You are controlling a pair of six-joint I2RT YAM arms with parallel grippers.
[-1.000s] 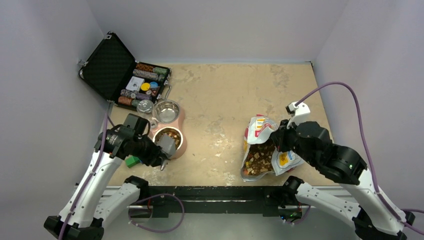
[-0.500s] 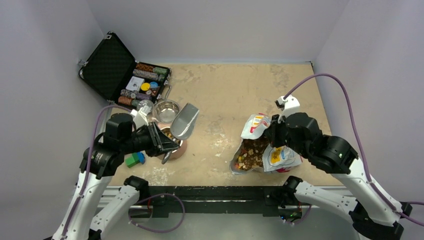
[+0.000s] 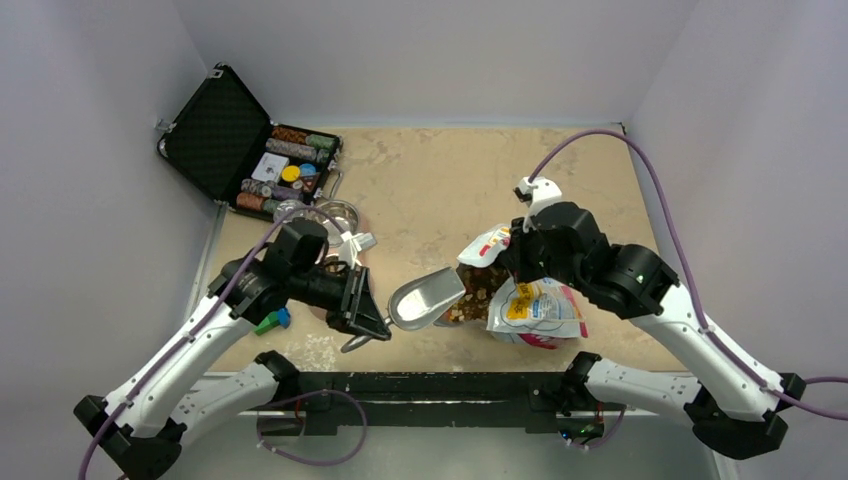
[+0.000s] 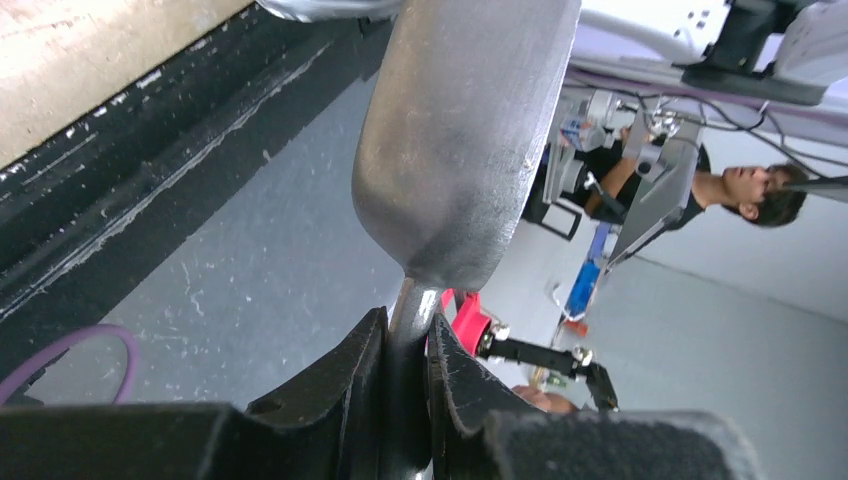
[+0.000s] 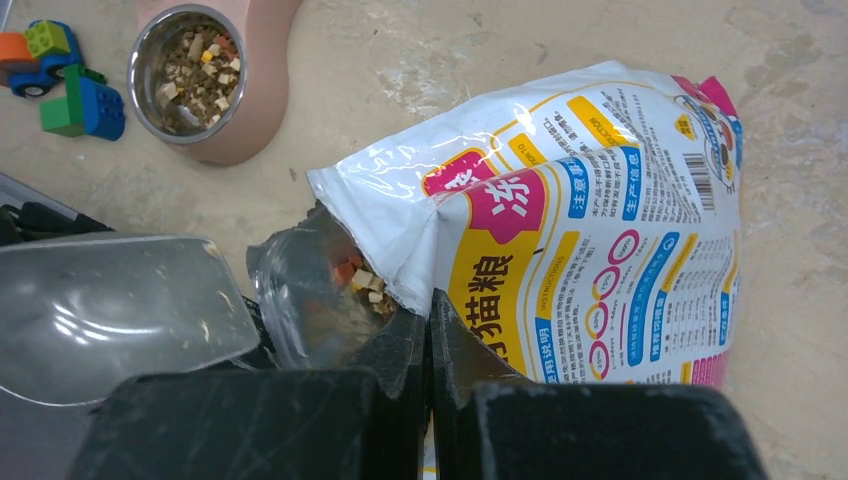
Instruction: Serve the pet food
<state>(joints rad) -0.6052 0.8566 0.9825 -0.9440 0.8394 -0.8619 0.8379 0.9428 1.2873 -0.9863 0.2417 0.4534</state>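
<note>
Kibble (image 5: 362, 283), small brown and tan dry pieces, sits in mouth of glossy white printed bag (image 5: 600, 230), right of centre in top view. Bag lies on side, long axis roughly left-right, mouth pointing left. More kibble in round steel bowl (image 5: 134, 75) of pink stand (image 5: 262, 95), upper left of right wrist view. Right gripper (image 5: 428, 318) pressed together on bag's torn upper edge. Shiny metal scoop (image 3: 425, 298) faces bag mouth, just beside it. Left gripper (image 4: 405, 365) pinches scoop's thin handle.

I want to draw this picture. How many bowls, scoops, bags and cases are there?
Bowls: 2 (empty bowl, filled bowl)
Scoop: 1
Bag: 1
Case: 1
Total: 5
</note>
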